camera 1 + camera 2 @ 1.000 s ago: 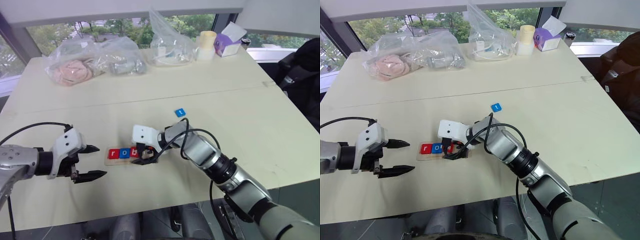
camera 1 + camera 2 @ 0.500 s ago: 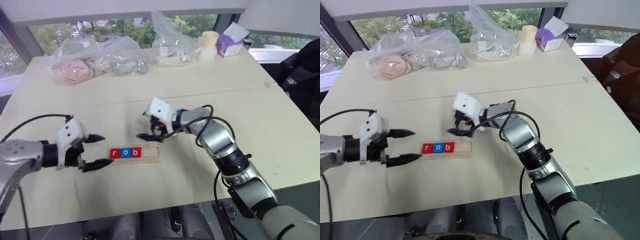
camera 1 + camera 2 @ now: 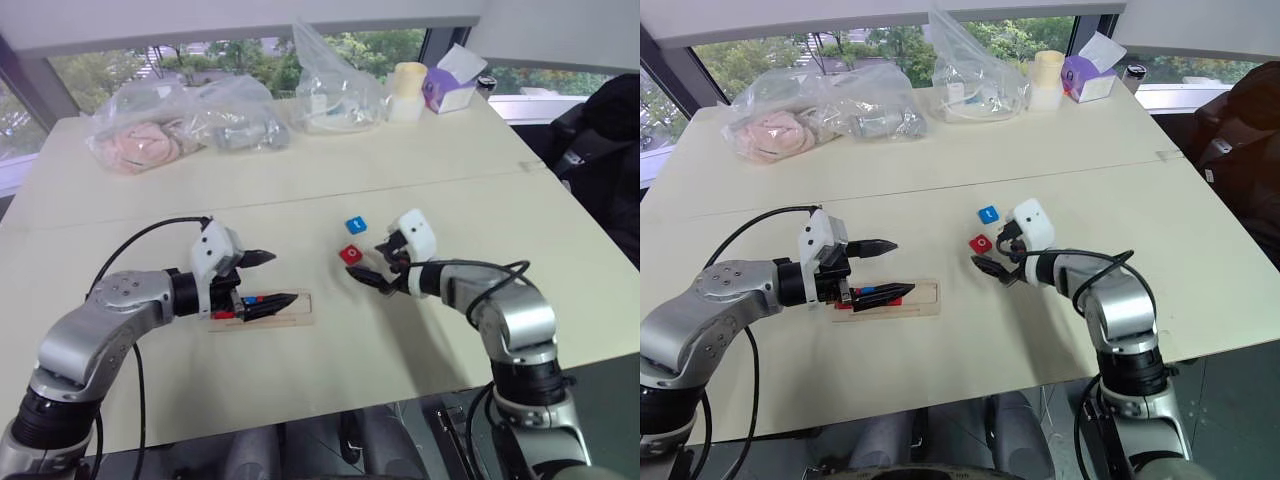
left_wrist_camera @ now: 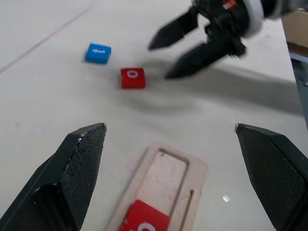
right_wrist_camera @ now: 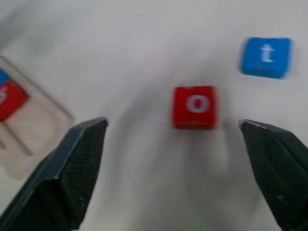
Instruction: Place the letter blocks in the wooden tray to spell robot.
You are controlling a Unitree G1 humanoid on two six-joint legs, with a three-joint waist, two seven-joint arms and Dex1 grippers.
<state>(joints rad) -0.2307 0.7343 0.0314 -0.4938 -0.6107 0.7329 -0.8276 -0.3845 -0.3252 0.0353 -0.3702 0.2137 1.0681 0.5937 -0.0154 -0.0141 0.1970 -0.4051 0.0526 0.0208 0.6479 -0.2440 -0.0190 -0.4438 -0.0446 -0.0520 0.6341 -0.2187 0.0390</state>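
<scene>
With both the right claw and left claw gaping empty, the red o tile could skid from a hasty pinch toward the blue t tile, missing the tray.

Left hand, right hand agape

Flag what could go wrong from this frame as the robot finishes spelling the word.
The red o block and blue t block lie close together on the table, so the open right gripper could nudge the t while taking the o. The open left gripper hovers over the wooden tray; it may block the free slots or knock the seated blocks.
</scene>
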